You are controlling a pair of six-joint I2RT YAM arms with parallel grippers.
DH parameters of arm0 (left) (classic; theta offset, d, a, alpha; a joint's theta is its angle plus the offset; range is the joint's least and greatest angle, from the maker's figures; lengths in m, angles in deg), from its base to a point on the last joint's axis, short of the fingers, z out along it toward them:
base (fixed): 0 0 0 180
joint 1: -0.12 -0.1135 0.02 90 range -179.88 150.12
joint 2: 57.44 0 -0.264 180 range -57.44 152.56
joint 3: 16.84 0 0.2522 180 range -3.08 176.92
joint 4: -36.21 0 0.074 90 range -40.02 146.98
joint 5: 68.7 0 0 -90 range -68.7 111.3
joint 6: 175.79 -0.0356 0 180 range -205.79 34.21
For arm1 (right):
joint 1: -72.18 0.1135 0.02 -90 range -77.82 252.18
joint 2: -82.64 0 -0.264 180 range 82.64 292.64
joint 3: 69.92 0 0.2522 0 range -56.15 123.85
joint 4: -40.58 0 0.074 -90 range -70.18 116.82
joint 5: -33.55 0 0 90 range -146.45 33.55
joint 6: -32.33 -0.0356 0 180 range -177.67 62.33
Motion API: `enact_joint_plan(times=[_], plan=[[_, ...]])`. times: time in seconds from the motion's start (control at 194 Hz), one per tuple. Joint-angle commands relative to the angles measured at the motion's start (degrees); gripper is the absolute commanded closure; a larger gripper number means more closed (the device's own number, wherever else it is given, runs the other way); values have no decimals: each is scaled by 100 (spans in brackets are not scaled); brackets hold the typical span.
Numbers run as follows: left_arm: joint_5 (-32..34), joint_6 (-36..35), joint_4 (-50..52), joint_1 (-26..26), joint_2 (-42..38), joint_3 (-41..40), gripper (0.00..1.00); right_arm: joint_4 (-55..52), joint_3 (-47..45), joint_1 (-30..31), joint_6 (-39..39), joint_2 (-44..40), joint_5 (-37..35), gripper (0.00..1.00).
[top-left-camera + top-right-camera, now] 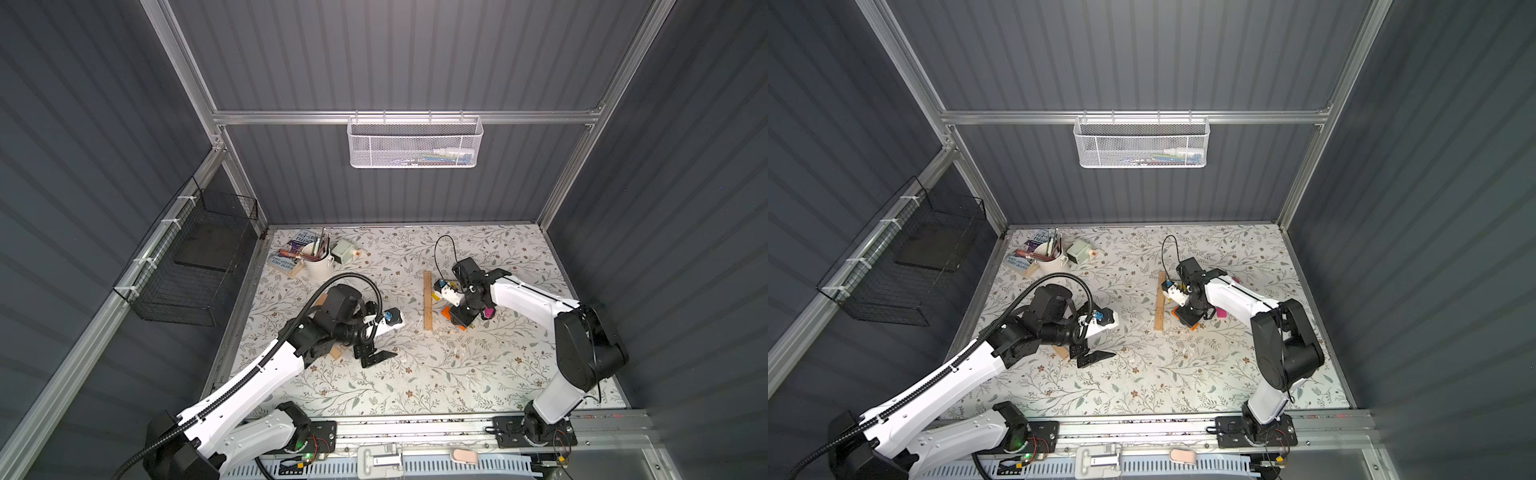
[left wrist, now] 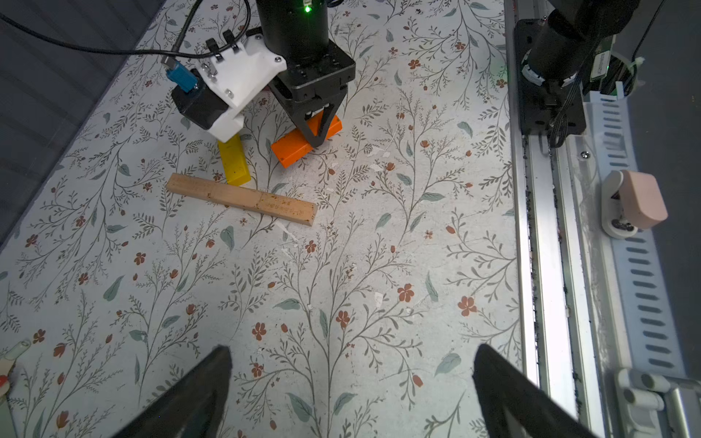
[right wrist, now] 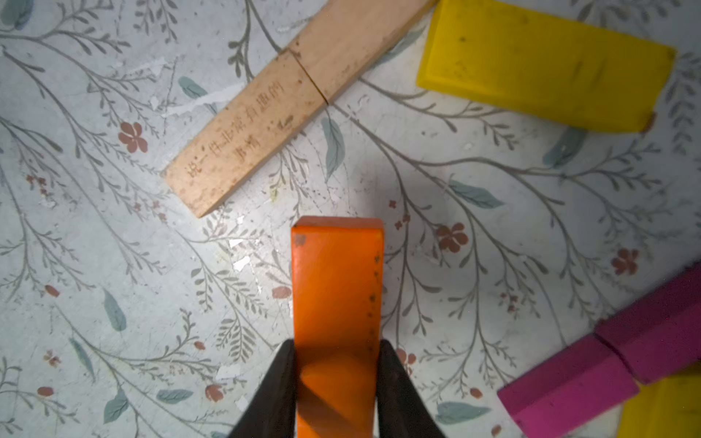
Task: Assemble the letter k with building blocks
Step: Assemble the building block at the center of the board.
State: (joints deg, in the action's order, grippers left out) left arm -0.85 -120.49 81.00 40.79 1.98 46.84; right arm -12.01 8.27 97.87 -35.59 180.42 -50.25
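Your right pincer [image 3: 337,345] is clamped on one orange block [image 3: 335,273], its two fingers pressed against the block's long sides. The block's free end points toward the near end of the tan row [image 2: 242,199]. You can't tell from these views whether the block touches the flowered table [image 2: 341,284]. That row looks like three tan blocks laid end to end in a straight line. One yellow block [image 3: 542,68] lies just beside the row, angled away from it. In the right wrist view you also have two pink blocks [image 3: 569,390] end to end, and a second yellow block [image 3: 664,409] at their edge. Your left pincer [image 2: 352,352] is spread wide with nothing in it, over bare table well apart from the row. More tan blocks poke out from under that arm.
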Motion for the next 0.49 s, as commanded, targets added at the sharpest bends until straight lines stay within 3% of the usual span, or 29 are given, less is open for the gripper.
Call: enact_joint_plan(times=[0.0,0.314,0.49], plan=[[3,82,-4,2,-131,-140,0,316,91,-30,258,204,360,71],[132,-1,18,-6,-108,-195,0,529,136,-100,393,636,470,71],[157,-11,11,-2,-97,-219,0,520,146,-125,432,674,410,57]])
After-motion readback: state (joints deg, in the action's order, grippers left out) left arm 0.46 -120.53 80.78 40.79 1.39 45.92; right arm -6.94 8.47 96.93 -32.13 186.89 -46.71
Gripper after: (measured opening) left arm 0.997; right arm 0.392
